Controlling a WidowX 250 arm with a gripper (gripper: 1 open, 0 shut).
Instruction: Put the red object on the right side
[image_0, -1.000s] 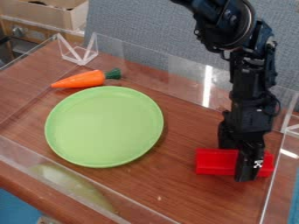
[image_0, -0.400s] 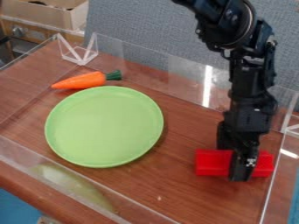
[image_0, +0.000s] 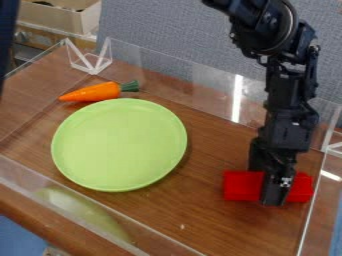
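Right of the green plate (image_0: 119, 148), the red block (image_0: 243, 187) lies between the opened pincer's fingers.

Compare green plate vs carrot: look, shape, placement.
The plate is plain light green; the carrot is orange with a green top. The plate is round and broad, the carrot slim and tapered. The plate sits nearer the camera, the carrot farther back. Both rest on the wooden table.
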